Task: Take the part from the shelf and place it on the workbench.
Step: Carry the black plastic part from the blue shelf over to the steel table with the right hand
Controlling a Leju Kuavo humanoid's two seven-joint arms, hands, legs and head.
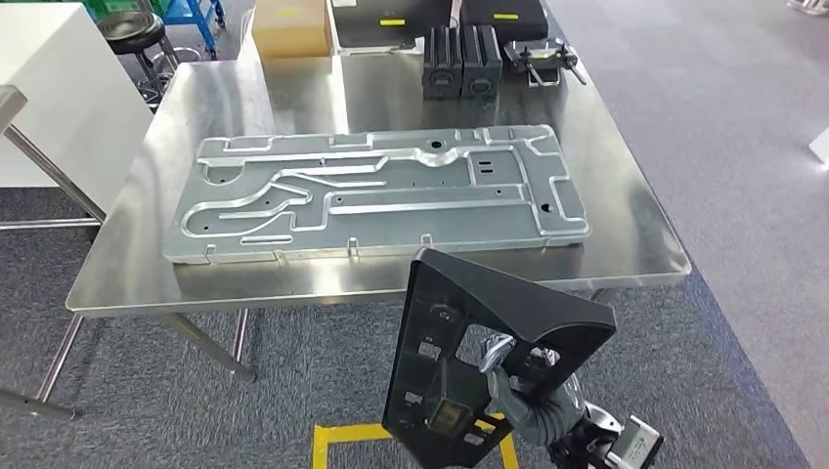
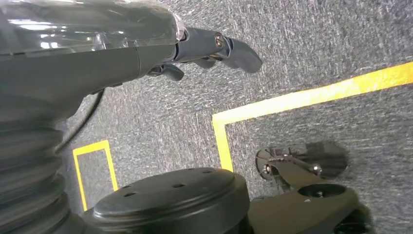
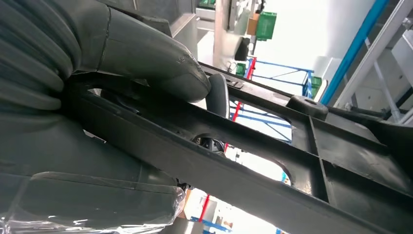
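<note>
The right hand (image 1: 518, 386) grips the black part (image 1: 489, 337) short of the worktop (image 1: 626, 225); left hand (image 2: 214, 48) fingers spread, holding nothing. Its overhang could twist it loose.

We've got a black part (image 1: 459, 332), silver workbench (image 1: 626, 210), grey speckled carpet (image 1: 733, 117), yellow floor tape (image 1: 337, 440)

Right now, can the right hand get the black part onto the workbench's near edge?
Probably yes. The right hand grips the black part just short of the workbench, whose near strip looks bare; the stamped metal panel lies farther back.
</note>
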